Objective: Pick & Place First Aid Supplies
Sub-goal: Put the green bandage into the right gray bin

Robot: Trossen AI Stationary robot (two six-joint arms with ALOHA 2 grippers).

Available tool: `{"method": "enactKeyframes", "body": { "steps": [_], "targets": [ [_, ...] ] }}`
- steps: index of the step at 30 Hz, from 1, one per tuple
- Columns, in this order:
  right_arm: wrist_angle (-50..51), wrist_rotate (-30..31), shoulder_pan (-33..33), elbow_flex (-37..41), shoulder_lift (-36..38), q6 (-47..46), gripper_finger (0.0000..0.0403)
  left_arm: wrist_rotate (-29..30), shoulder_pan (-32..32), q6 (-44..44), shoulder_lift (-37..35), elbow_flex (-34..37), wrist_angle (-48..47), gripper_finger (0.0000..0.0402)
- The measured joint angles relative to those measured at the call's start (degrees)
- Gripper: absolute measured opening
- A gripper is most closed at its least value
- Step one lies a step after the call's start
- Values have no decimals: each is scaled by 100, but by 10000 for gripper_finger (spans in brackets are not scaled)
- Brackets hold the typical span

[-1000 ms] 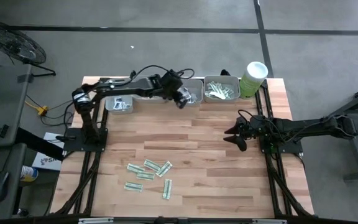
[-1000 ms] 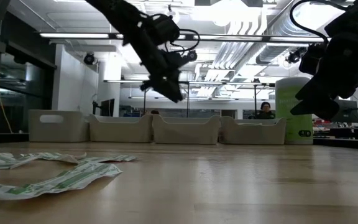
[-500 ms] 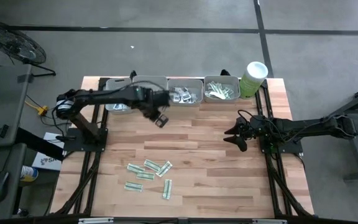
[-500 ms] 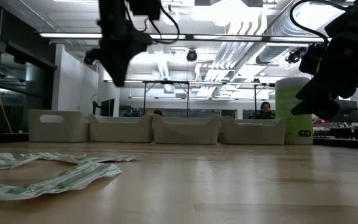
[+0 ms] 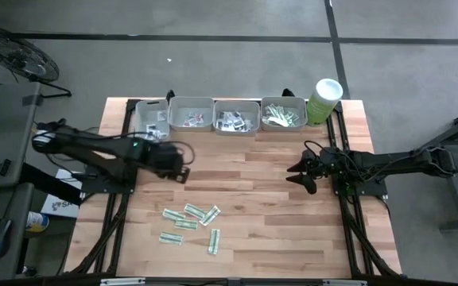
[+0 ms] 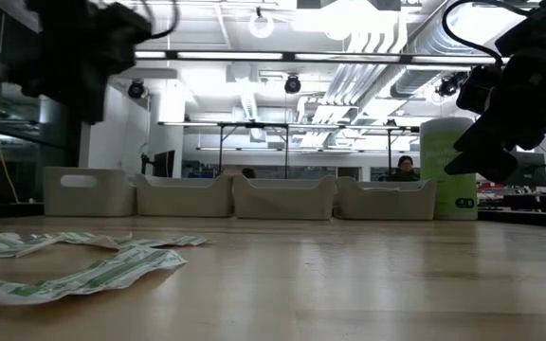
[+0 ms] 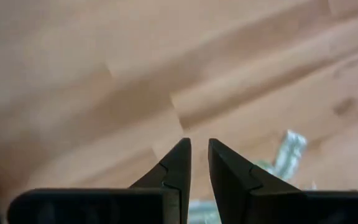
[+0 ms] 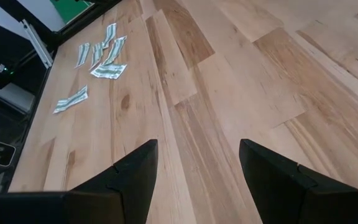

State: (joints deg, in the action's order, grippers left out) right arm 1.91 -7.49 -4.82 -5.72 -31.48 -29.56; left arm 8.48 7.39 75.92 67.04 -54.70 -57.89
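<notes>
- Left gripper (image 7: pixel 194 163): fingers nearly together with a thin gap, grasping nothing, above bare counter (image 5: pixel 245 171) near the loose sachets (image 5: pixel 189 222).
- Right gripper (image 5: pixel 302 173): fingers spread wide, empty, waiting at the counter's right side.
- Next step, as I judge it: spread the left fingers, descend on one sachet's edge and pinch it singly.
- Trays (image 5: pixel 221 116) along the far edge already hold sachets; the green tub (image 5: pixel 324 99) stands beside them.
</notes>
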Motion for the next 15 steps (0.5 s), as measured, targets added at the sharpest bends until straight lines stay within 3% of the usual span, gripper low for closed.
{"method": "enactKeyframes", "body": {
  "steps": [8,15],
  "targets": [
    [2,0,0,0,0,1,220,-779,866,1491,-734,1256,894,62],
    [2,0,-2,0,0,-32,220,-922,1412,2055,-736,1765,1522,139]
  ]
}}
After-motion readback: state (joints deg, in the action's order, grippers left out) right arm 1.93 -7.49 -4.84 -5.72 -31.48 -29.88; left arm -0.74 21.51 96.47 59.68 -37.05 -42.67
